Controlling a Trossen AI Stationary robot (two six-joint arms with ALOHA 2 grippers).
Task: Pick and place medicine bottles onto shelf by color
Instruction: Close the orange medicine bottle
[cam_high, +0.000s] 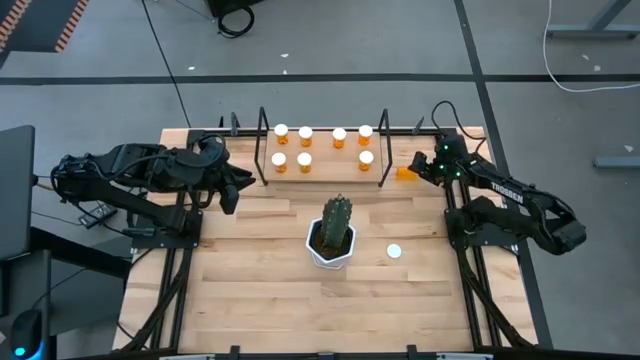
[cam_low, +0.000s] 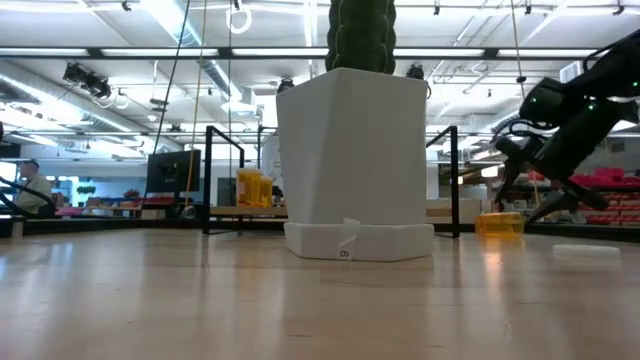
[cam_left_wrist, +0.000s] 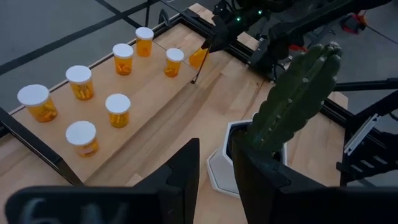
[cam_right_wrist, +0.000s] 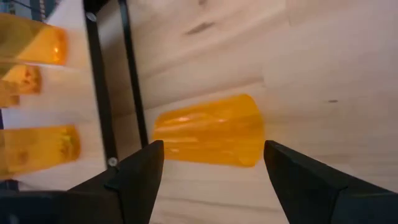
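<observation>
Partly hidden behind cactus pot (cam_low: 352, 160), shelf (cam_high: 322, 172), right gripper (cam_right_wrist: 211, 180) open around capless lying bottle (cam_right_wrist: 211, 130)

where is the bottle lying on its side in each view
high: tipped bottle on the table right of the shelf, at the right end effector.
low: lying at right.
left wrist: beyond the shelf end.
right wrist: between the open fingers.
Shared landmark: the shelf's black end frame.

Seven bottles (cam_high: 305, 158) stand on the shelf (cam_high: 322, 168) at the surface's (cam_high: 260, 300) far edge. One bottle (cam_high: 405, 173) lies on its side just right of the shelf. The potted cactus (cam_high: 333, 233) sits in front of the shelf, a loose cap (cam_high: 394, 252) to its right.
</observation>
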